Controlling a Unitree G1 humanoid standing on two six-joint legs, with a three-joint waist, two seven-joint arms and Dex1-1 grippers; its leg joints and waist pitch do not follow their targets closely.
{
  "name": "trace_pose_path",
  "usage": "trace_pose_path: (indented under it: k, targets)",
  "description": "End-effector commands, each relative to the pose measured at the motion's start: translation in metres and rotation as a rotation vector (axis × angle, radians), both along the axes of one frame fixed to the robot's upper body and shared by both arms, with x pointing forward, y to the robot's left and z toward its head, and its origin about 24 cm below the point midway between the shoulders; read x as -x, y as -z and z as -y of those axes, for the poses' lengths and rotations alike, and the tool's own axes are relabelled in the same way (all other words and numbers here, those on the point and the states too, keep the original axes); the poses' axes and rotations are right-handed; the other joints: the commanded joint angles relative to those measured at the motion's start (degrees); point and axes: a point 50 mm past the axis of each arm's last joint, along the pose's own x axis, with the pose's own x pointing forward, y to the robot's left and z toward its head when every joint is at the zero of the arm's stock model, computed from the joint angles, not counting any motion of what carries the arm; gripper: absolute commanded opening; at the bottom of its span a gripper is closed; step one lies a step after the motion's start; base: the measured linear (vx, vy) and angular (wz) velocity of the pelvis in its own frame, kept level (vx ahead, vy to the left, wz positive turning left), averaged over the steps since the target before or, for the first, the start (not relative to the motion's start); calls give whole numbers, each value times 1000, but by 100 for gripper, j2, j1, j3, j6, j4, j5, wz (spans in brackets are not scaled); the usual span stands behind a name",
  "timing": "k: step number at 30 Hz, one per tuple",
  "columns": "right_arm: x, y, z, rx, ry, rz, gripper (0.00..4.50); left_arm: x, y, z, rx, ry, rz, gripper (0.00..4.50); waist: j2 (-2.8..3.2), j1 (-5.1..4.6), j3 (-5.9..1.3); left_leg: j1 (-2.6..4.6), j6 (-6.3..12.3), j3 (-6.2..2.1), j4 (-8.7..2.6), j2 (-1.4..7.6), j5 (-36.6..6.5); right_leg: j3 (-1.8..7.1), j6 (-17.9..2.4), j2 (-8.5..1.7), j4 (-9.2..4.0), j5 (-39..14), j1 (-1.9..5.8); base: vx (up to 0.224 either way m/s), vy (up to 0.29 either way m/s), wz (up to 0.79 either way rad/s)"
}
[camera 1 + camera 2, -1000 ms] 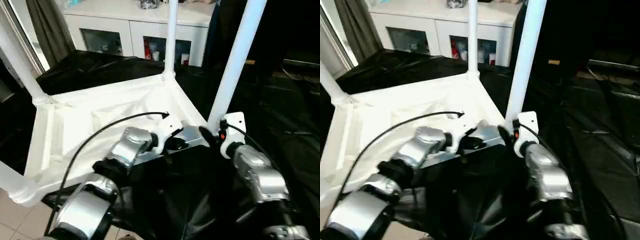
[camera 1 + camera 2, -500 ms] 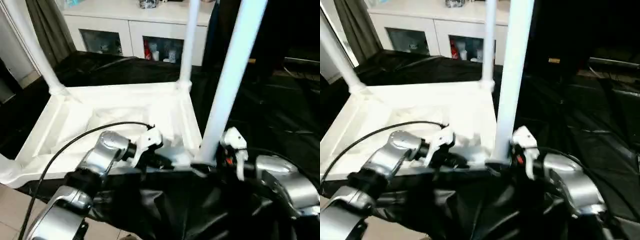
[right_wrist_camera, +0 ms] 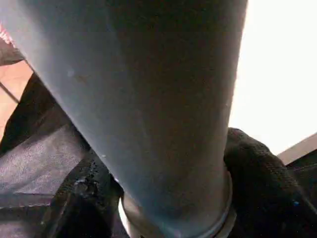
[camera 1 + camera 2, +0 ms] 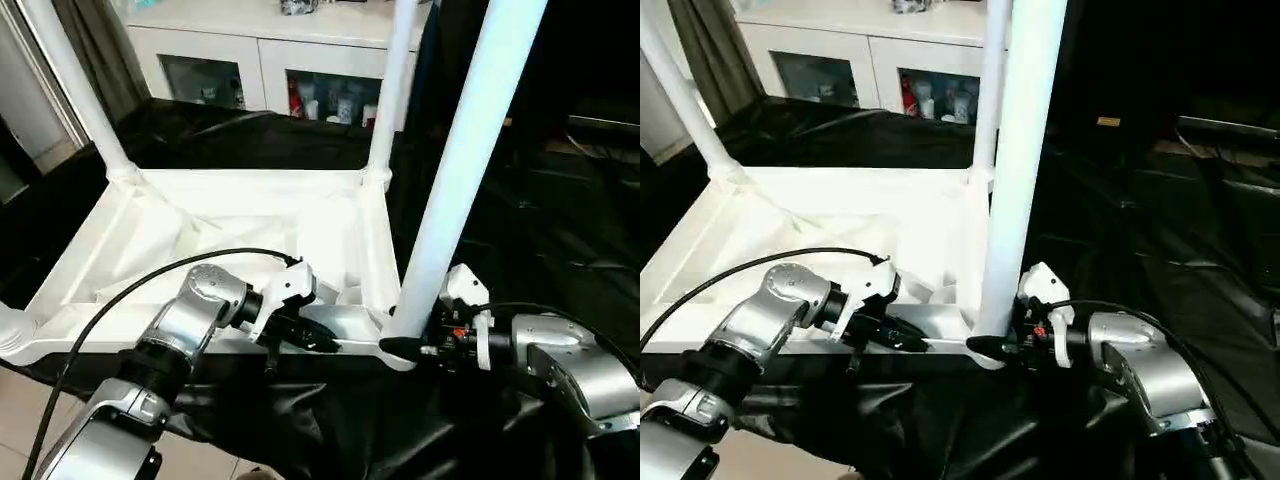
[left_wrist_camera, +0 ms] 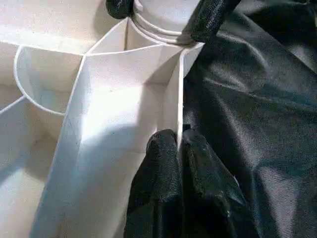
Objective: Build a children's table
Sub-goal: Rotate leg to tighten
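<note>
The children's table lies upside down on a black sheet, its white ribbed top facing up. Four white legs stand in corner sockets: near right, far right, far left and near left. My left gripper is shut on the thin near rim wall of the top, a little left of the near right corner. My right gripper comes in from the right and grips the foot of the near right leg, one black finger on each side of the tube.
A white glass-door cabinet stands behind the table. The black sheet runs off to the right and hangs over the near edge. A grey curtain hangs at the back left, with tiled floor below. A black cable loops over my left forearm.
The table top has swung round, so its near edge now lies square across in front of me. My right arm has turned to point left, and its fingers have drawn in around the leg's foot.
</note>
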Motion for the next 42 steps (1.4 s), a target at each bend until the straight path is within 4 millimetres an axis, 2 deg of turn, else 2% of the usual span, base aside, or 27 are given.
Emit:
trace_pose_path:
  k: [1, 4, 5, 6, 8, 9, 10, 12, 14, 15, 16, 18, 19, 20, 21, 22, 23, 24, 26, 27, 30, 31, 33, 37, 39, 40, 42]
  targets:
    - [-4, 9, -20, -4, 26, -6, 260, -3, -2, 15, 45, -39, 28, 0, -131, -2, -281, -8, 329, -56, -350, 227, -898, 260, -1152, -421, -455, -1015, 238, 0, 0, 0]
    - [-15, 20, -19, 46, 203, 12, 259, -13, 1, 19, 13, -145, 73, 0, -124, -52, -255, 17, 119, -72, -396, 209, -1182, 253, -1014, -434, -524, -1607, 226, 0, 0, 0]
    - [-15, 20, -19, 46, 203, 12, 259, -13, 1, 19, 13, -145, 73, 0, -134, -53, -264, 26, 100, -73, -397, 210, -1188, 259, -987, -436, -532, -1633, 234, 0, 0, 0]
    - [-23, 28, -20, 62, 361, 7, 259, -22, 2, 26, -9, -251, 107, 0, -123, -63, -265, 38, 84, -66, -396, 219, -1191, 280, -976, -426, -527, -1529, 214, 0, 0, 0]
    - [-27, 30, -21, 63, 420, 10, 259, -27, 1, 29, -11, -292, 120, 0, -130, -93, -249, 58, -14, -70, -419, 193, -1363, 273, -957, -410, -547, -1648, 204, 0, 0, 0]
    - [-30, 31, -22, 67, 476, 12, 259, -30, 1, 33, -10, -335, 130, 0, -147, -81, -272, 65, -32, -80, -419, 201, -1373, 276, -923, -423, -543, -1637, 227, 0, 0, 0]
    - [-36, 34, -24, 72, 581, 4, 259, -35, 1, 42, -3, -403, 141, 0, -138, -99, -263, 71, -33, -67, -413, 204, -1349, 292, -944, -413, -537, -1521, 198, 0, 0, 0]
    - [-40, 35, -25, 69, 659, -4, 259, -36, 1, 48, 1, -438, 143, 0, -158, -104, -275, 81, -54, -66, -410, 188, -1339, 288, -925, -413, -547, -1560, 210, 0, 0, 0]
    - [-46, 37, -30, 69, 774, -16, 259, -38, 1, 64, 8, -478, 159, 0, -151, -99, -282, 65, -10, -56, -396, 191, -1177, 301, -953, -408, -527, -1294, 203, 0, 0, 0]
    - [-48, 37, -37, 76, 782, 4, 259, -37, 1, 74, 15, -481, 162, 0, -137, -86, -302, 59, -24, -72, -393, 193, -1098, 289, -978, -415, -497, -1126, 227, 0, 0, 0]
    - [-48, 37, -37, 76, 782, 4, 259, -37, 1, 74, 15, -481, 162, 0, -147, -78, -302, 56, 1, -63, -383, 183, -1049, 290, -971, -401, -499, -1015, 230, 0, 0, 0]
    - [-51, 35, -46, 71, 759, 33, 259, -36, -1, 84, 35, -457, 159, 0, -139, -70, -308, 34, 78, -56, -363, 169, -943, 290, -978, -398, -479, -724, 241, 0, 0, 0]
    - [-51, 34, -49, 58, 752, 31, 259, -35, -2, 87, 43, -448, 158, 0, -108, -55, -316, 37, 121, -60, -359, 164, -914, 287, -985, -405, -472, -664, 254, 0, 0, 0]
    - [-52, 31, -53, 24, 724, 30, 259, -35, -2, 89, 43, -428, 162, 0, -118, -62, -308, 30, 154, -54, -360, 159, -928, 286, -977, -402, -485, -679, 254, 0, 0, 0]
    - [-51, 26, -54, -26, 689, 20, 259, -34, -3, 89, 36, -405, 166, 0, -84, -57, -305, 29, 162, -64, -372, 165, -992, 279, -954, -405, -502, -772, 260, 0, 0, 0]
    - [-51, 26, -54, -28, 688, 20, 293, -34, -3, 89, 36, -404, 166, 0, -89, -55, -302, 30, 156, -68, -380, 170, -1074, 280, -938, -410, -507, -869, 263, 0, 0, 0]
    - [-51, 24, -54, -48, 673, 15, 293, -35, -3, 88, 32, -396, 167, 0, -88, -53, -302, 30, 148, -70, -384, 174, -1094, 279, -930, -411, -509, -912, 262, 0, 0, 0]
    - [-50, 21, -53, -81, 644, 11, 327, -35, -4, 84, 28, -371, 174, 0, -89, -50, -303, 33, 163, -74, -391, 177, -1147, 277, -916, -411, -515, -987, 265, 0, 0, 0]
    - [-47, 19, -52, -89, 575, 16, 327, -35, -4, 80, 24, -339, 176, 0, -103, -36, -307, 20, 197, -80, -391, 181, -1116, 274, -908, -411, -504, -937, 278, 0, 0, 0]
    - [-44, 18, -49, -77, 512, 32, 340, -34, -5, 76, 23, -315, 177, 0, -114, -25, -320, 4, 263, -78, -372, 181, -982, 273, -920, -415, -485, -704, 295, 0, 0, 0]
    - [-40, 15, -47, -81, 437, 43, 375, -33, -5, 72, 30, -279, 170, 0, -113, -22, -314, -1, 317, -68, -365, 184, -916, 264, -961, -414, -484, -636, 288, 0, 0, 0]
    - [-36, 12, -44, -86, 367, 49, 375, -30, -4, 68, 38, -246, 160, 0, -138, -25, -313, -4, 334, -62, -362, 183, -898, 263, -975, -417, -482, -655, 285, 0, 0, 0]
    - [-31, 9, -41, -94, 300, 47, 375, -27, -3, 65, 48, -213, 148, 0, -123, -20, -322, -12, 369, -71, -356, 200, -841, 264, -1028, -421, -458, -537, 294, 0, 0, 0]
    - [-19, 1, -32, -105, 156, 39, 375, -16, -1, 54, 84, -107, 99, 0, -140, -10, -317, -28, 524, -51, -334, 214, -753, 250, -1118, -410, -439, -399, 297, 0, 0, 0]
    - [-15, -3, -26, -107, 108, 27, 375, -10, -1, 48, 103, -53, 71, 0, -139, -6, -312, -17, 538, -44, -335, 224, -776, 250, -1139, -418, -452, -566, 278, 0, 0, 0]
    - [-11, -6, -23, -107, 57, 13, 375, -7, 0, 43, 110, -25, 56, 0, -202, 1, -302, -14, 530, -36, -343, 229, -803, 249, -1125, -418, -458, -740, 272, 0, 0, 0]
    - [-7, -7, -20, -99, 18, 6, 375, -5, 0, 38, 107, -15, 51, 0, -173, 16, -295, -5, 514, -38, -347, 246, -869, 260, -1124, -419, -461, -854, 246, 0, 0, 0]
